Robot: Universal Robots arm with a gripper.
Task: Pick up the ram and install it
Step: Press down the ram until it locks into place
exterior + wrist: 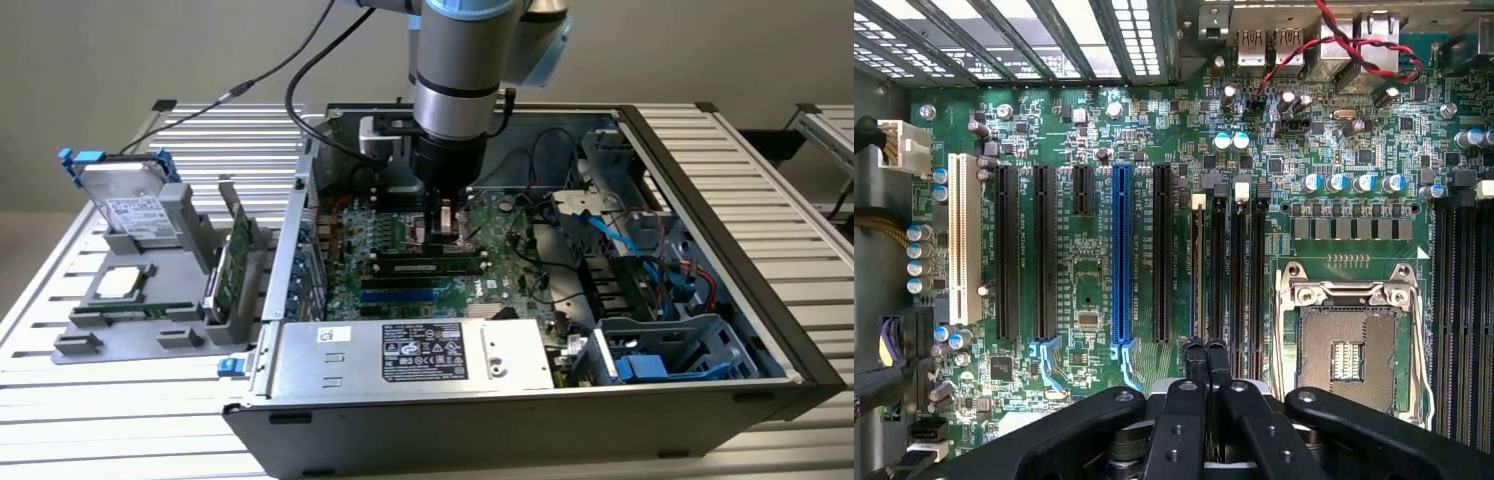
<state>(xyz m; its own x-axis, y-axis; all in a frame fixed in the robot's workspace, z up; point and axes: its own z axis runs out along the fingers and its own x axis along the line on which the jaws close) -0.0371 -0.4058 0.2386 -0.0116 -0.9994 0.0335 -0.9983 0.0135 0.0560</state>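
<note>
Broadly, a slatted table (747,150) carries an open computer case (534,430), and the arm (461,70) reaches down into it over the motherboard (400,235). The ram (427,265) appears to stand in a memory slot at the centre of the exterior frame. It shows as a long dark stick lying crosswise, and in the wrist view as a thin strip (1199,270) beside the processor socket (1349,345). The hand (447,232) is clenched with nothing between its fingers. Its tips (1204,352) sit at about the middle of that strip, though I cannot tell whether they touch it. I judge the step in hand to be seating the stick. Done well, that means pushing straight down on its upper edge, without tilt, centred on the stick and not on a neighbouring slot, until both end latches close. By count there is one table, one case, one arm and one power supply (414,352) at the lower centre. One grey holder (80,345) sits at the left, with one hard drive (127,205) and one expansion card (238,250). Four memory slots stand beside the socket. A green strip low in the holder may be a second stick; I cannot tell.
</note>
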